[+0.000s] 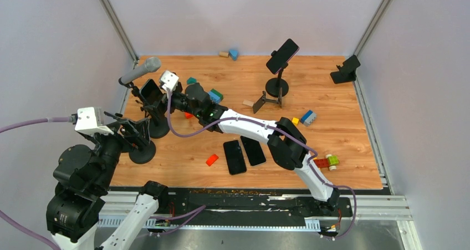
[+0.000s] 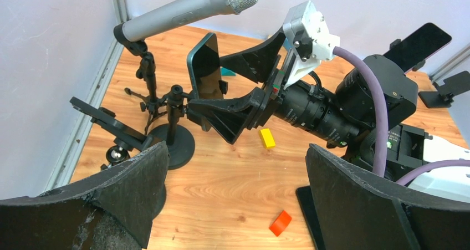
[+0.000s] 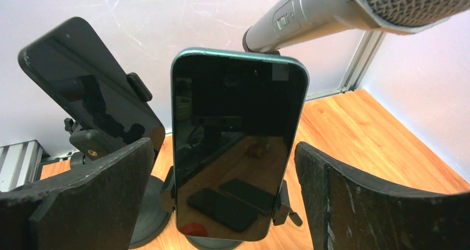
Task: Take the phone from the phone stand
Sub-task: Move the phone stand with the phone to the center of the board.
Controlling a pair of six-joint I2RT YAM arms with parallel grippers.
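Two arms share a wooden tabletop (image 1: 354, 122), the right one stretched across to its left edge. There the right gripper (image 3: 221, 150) holds its jaws spread wide to either side of the upright phone (image 3: 238, 122), not closed on it. The left gripper (image 2: 235, 158), jaws likewise spread and empty, hovers near the same edge, just short of the phone stand (image 2: 177, 142). The teal-rimmed phone sits clamped in that stand beneath a microphone (image 2: 188, 9); the approach looks made, with grasp, lift-out and set-down all left to do.
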